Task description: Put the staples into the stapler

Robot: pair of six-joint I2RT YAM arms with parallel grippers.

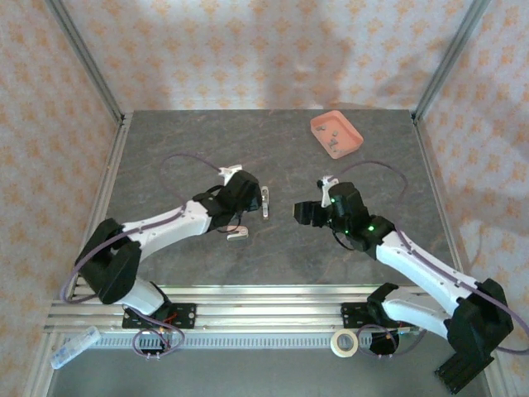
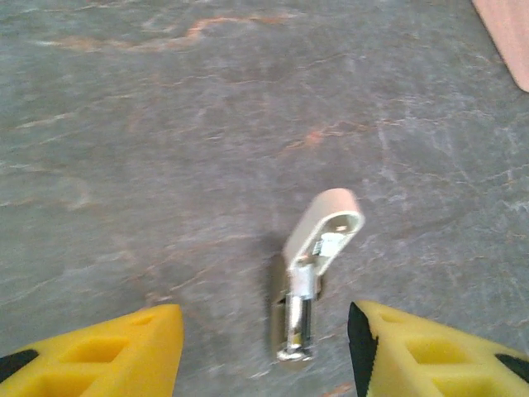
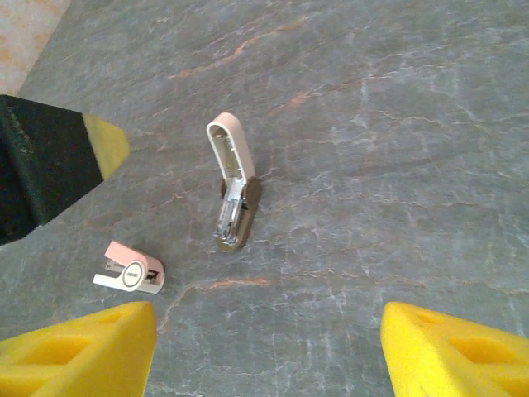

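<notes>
A beige stapler (image 1: 264, 201) lies flipped open on the grey table, its lid (image 2: 324, 223) raised and its metal channel (image 2: 299, 318) bare. My left gripper (image 2: 264, 335) stands open just to the left of the stapler, a yellow finger on either side and apart from it. My right gripper (image 3: 269, 331) is also open and empty, hovering to the right of the stapler (image 3: 234, 186) and facing it. The staples (image 1: 332, 137) are tiny grey bits in the salmon-pink tray (image 1: 347, 126) at the far right.
A pink mini stapler (image 1: 237, 236) rests near the left wrist, also seen as the pink mini stapler (image 3: 128, 269). A tape roll (image 1: 345, 343) and a clear plastic piece (image 1: 73, 348) lie by the front rail. Metal frame posts stand at the table's far corners.
</notes>
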